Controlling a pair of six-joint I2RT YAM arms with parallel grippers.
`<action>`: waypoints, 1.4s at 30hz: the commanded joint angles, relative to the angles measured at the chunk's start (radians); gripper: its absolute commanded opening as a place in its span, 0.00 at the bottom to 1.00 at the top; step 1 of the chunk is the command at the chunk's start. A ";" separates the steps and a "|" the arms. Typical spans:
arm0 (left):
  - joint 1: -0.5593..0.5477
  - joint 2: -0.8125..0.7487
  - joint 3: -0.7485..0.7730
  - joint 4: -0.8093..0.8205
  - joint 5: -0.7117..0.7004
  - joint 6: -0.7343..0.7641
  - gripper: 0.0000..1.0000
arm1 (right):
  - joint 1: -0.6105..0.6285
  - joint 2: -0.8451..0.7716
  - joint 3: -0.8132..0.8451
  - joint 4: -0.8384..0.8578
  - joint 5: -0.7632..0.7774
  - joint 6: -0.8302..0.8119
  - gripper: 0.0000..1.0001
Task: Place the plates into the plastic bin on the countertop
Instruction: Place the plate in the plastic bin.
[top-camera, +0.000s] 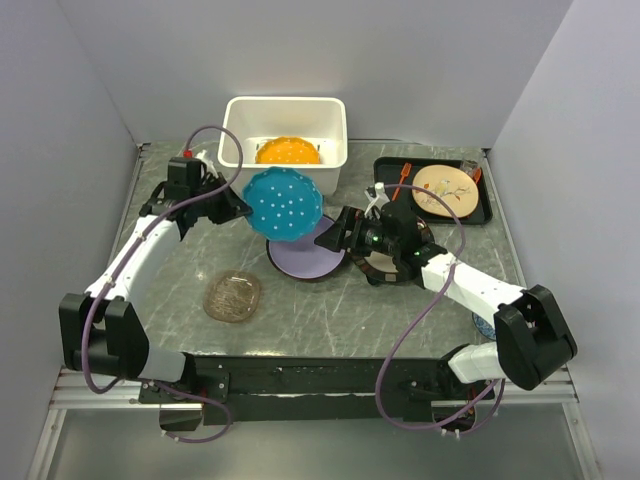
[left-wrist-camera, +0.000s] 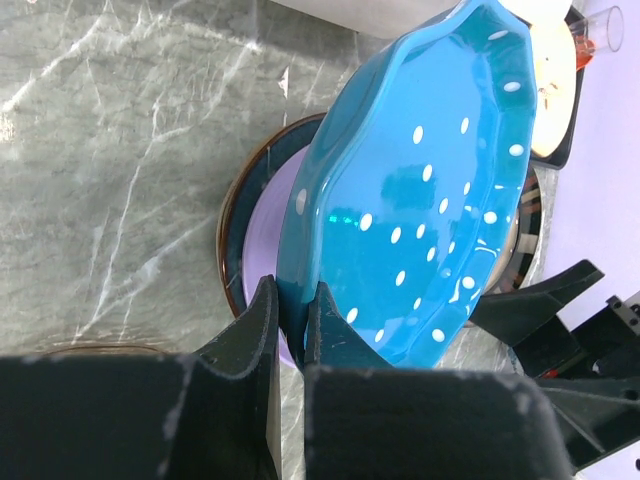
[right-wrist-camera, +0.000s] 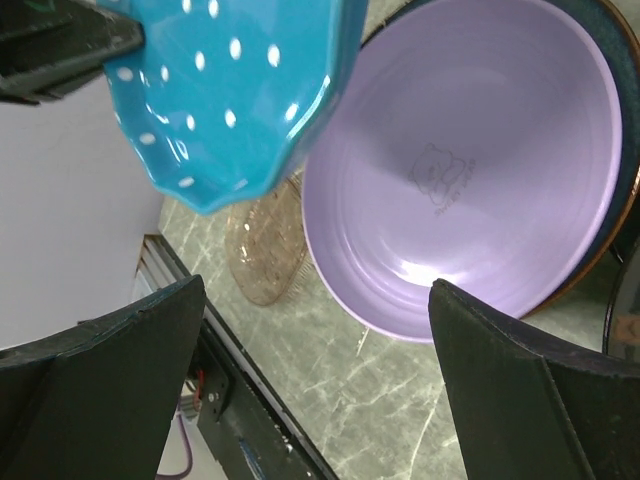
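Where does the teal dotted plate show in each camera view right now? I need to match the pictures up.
Top external: the teal dotted plate is at centre, tilted, just in front of the plastic bin.
Left wrist: it fills the middle and right, its edge pinched in the left gripper.
Right wrist: it is at upper left.
Shared landmark: the lavender plate, next to it in all three.

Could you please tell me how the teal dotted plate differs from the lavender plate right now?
The teal dotted plate has white dots and a scalloped rim; the lavender plate is undotted with a smooth rim. The teal dotted plate hangs tilted in the air, its edge clamped in the left gripper; the lavender plate lies flat on a dark plate. Both are outside the white bin.
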 joint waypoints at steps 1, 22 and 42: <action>0.007 0.001 0.134 0.107 0.076 -0.016 0.01 | -0.002 -0.008 0.010 0.021 0.005 -0.013 1.00; 0.031 0.199 0.500 0.011 0.068 0.005 0.01 | 0.000 -0.020 -0.050 0.075 -0.007 0.027 1.00; 0.086 0.412 0.849 -0.068 0.064 0.001 0.01 | 0.001 -0.034 -0.062 0.039 0.011 0.019 1.00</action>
